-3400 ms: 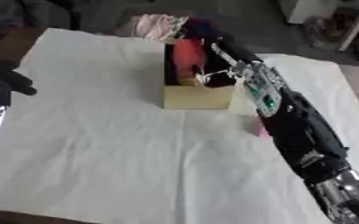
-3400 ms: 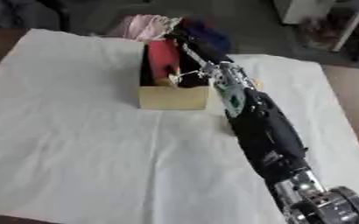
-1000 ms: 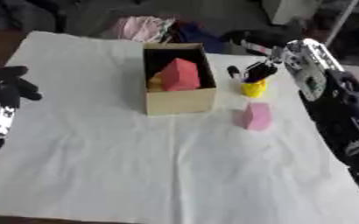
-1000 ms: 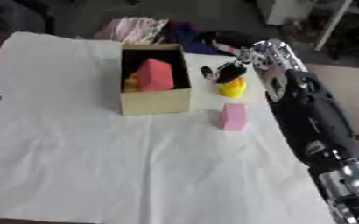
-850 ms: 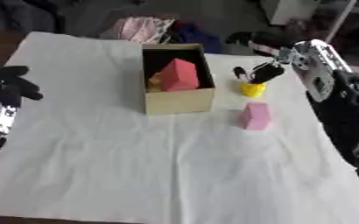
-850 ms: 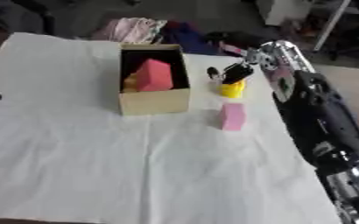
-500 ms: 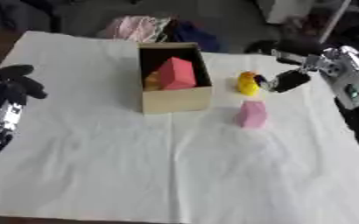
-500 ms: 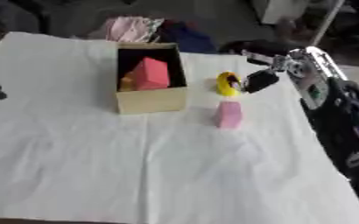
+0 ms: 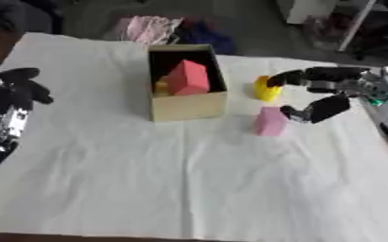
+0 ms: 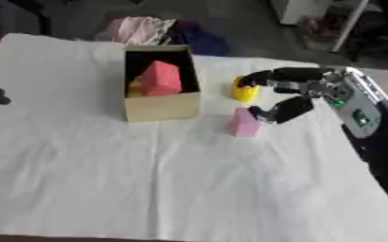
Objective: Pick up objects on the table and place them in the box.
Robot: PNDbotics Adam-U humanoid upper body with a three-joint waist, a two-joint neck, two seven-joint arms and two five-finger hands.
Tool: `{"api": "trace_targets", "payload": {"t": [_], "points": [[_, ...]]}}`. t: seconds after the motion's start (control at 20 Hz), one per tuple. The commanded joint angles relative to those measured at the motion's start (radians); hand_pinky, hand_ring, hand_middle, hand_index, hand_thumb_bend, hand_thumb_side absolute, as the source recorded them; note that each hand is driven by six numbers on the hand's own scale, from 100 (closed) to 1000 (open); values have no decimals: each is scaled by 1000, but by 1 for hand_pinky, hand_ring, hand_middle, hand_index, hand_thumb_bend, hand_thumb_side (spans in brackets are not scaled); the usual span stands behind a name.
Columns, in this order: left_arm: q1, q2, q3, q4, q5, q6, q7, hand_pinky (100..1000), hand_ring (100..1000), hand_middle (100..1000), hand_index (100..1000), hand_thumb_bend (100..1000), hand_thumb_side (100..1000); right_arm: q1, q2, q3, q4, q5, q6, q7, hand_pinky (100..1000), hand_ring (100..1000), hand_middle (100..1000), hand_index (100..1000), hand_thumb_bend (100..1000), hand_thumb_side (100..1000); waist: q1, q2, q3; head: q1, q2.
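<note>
Pink block lies on the white-covered desk just ahead of the right hand's spread, empty fingers, yellow object at their upper tips, box beyond; reach step judged under way, closing on one next.

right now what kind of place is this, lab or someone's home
Probably a lab or workshop used for robot trials, not a home. A table under a white cloth holds only a cardboard box and small blocks, the robot's right hand reaches over them, and clothes lie piled behind.
</note>
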Motion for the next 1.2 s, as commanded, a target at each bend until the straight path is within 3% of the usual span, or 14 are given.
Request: {"api": "trace_targets", "payload": {"t": [0.05,0.15,0.6,0.9,0.95,1.0,1.2], "points": [[-6,19,10,-20,-4,-2,3,841,628,589,819,100,630,-9,-7,7,8,62,-18,-7,956,957,989,1000,100,546,7,-28,-1,0,2],[-6,18,10,-20,-4,-2,2,841,628,589,819,100,630,-7,7,6,31,106,-30,-30,957,958,988,1000,100,485,8,-27,0,-1,0],[-5,12,9,-20,-5,-1,2,842,629,590,818,100,633,-15,67,-21,152,241,-52,-102,955,954,980,1000,100,512,13,-20,1,-5,-3],[-5,12,9,-20,-5,-1,1,842,629,590,818,100,633,-19,79,-28,185,276,-65,-128,955,954,980,1000,100,512,13,-20,1,-5,-3],[-5,12,9,-20,-5,-1,1,843,630,590,818,100,632,-19,80,-29,188,278,-66,-130,951,947,959,1000,100,519,14,-19,1,-5,-4],[-6,11,10,-20,-5,-1,2,843,631,590,818,100,633,-22,88,-37,188,278,-60,-134,906,881,803,1000,100,326,16,-17,1,-8,-5],[-7,8,10,-20,-5,-2,1,843,632,591,818,100,633,-34,120,-54,199,293,-42,-187,895,865,772,1000,100,326,17,-15,2,-14,-6]]}}
